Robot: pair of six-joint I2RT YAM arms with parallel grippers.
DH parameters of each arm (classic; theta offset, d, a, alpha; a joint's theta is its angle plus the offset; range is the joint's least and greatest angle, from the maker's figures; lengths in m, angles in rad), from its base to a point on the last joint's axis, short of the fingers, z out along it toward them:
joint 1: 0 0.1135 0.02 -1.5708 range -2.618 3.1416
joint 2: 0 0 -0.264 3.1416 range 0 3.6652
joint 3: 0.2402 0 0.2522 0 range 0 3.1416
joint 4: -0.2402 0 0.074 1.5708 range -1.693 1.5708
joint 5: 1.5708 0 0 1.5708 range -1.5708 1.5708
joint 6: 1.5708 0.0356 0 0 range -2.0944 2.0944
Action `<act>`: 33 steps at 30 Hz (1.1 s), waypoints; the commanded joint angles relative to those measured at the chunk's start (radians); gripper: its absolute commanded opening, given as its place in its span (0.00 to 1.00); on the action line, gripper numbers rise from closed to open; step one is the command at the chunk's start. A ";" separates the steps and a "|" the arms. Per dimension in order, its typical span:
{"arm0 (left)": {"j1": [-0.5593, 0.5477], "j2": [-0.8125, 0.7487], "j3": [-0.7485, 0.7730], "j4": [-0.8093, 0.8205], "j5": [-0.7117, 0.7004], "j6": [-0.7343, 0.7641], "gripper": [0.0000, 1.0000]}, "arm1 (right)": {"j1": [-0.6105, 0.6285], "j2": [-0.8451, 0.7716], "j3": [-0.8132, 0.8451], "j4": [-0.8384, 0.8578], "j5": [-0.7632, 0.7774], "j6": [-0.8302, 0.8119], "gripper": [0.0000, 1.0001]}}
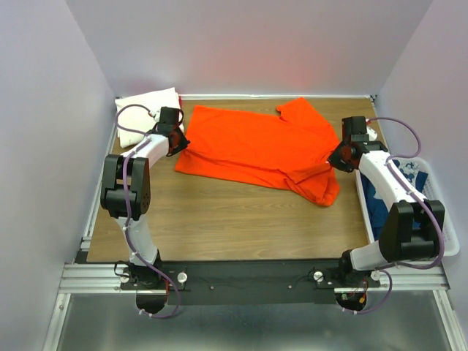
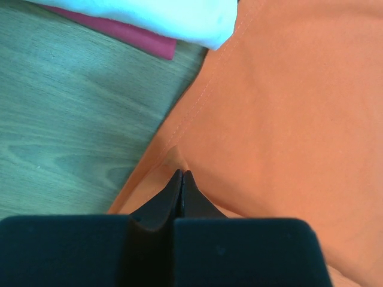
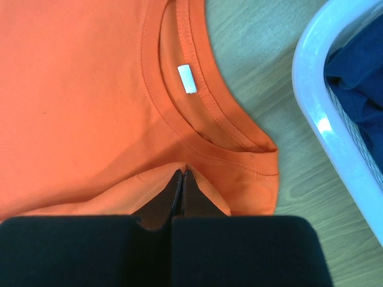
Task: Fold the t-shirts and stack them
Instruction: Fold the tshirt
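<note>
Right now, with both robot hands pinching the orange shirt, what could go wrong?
The left gripper and right gripper each pinch only a small pucker of the orange t-shirt at their tips, so the cloth might slip out.
The white basket sits close beside the right gripper; a sideways swing could bump it.
The folded white t-shirt lies right by the orange edge near the left gripper and might get dragged.

From where I stand the right arm (image 1: pixel 391 183) hides most of the navy shirt (image 1: pixel 376 212) in the basket (image 1: pixel 447 219), its print too small to read, and the left arm (image 1: pixel 139 157) overlaps the cream shirt (image 1: pixel 146 106).
</note>
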 commanded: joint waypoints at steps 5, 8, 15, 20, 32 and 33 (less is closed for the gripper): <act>-0.003 0.019 0.039 -0.010 -0.031 0.014 0.00 | -0.014 0.003 0.074 0.021 0.014 -0.022 0.00; -0.003 0.019 0.043 -0.013 -0.034 0.014 0.00 | -0.014 0.011 0.094 0.021 0.003 -0.027 0.01; -0.003 0.036 0.066 -0.019 -0.034 0.012 0.00 | -0.014 0.039 0.108 0.021 0.008 -0.033 0.00; -0.003 0.050 0.086 -0.024 -0.036 0.014 0.00 | -0.014 0.052 0.111 0.021 0.022 -0.039 0.00; -0.004 0.083 0.129 -0.030 -0.038 0.018 0.00 | -0.022 0.105 0.108 0.033 0.032 -0.044 0.00; -0.004 0.085 0.131 -0.030 -0.038 0.017 0.02 | -0.022 0.111 0.108 0.034 0.032 -0.045 0.00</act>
